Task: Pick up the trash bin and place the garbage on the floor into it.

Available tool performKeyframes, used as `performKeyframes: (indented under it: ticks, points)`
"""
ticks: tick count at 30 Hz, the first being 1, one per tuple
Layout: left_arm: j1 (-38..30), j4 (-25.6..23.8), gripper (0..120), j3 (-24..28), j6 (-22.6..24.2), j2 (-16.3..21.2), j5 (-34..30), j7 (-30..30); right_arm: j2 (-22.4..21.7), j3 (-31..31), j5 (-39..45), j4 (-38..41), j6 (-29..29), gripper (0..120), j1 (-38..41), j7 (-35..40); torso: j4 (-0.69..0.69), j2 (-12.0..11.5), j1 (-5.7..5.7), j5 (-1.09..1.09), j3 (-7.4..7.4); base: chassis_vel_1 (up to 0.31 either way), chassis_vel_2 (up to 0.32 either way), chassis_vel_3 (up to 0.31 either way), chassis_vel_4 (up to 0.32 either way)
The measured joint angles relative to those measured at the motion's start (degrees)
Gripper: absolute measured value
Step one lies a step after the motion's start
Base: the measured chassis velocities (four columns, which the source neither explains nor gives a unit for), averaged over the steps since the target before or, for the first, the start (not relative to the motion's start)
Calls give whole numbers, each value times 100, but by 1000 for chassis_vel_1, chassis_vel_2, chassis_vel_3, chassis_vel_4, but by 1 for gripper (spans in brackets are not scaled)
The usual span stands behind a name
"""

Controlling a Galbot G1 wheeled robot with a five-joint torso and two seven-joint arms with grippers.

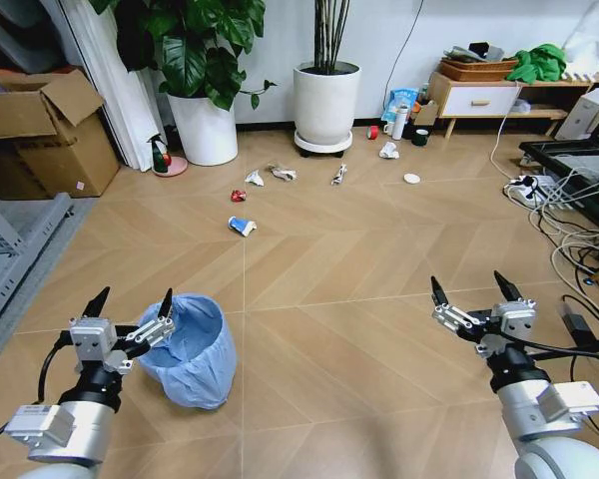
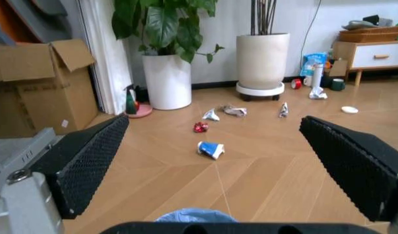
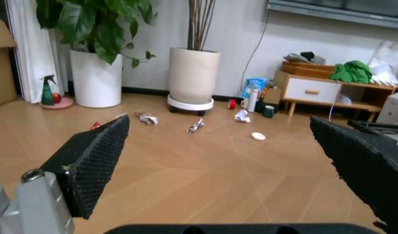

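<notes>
Left gripper [image 1: 133, 306] hovers beside blue-lined trash bin [image 1: 193, 349].

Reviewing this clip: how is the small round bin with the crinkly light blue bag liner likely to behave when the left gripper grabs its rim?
The small round bin lined with crinkly light blue plastic looks light, so it should lift easily. Its loose liner may slip or bunch under the open left gripper. It stands upright, but a nudge could tip it.
</notes>
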Motion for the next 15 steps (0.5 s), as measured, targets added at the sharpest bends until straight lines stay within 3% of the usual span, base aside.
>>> performKeyframes:
  ticks: [15]
  points:
    - [-12,-39,100,-32,97,23,-193,-23,-6,52,100,10,-39,100,2,-6,0,0,0,0,0,0,0,0,0]
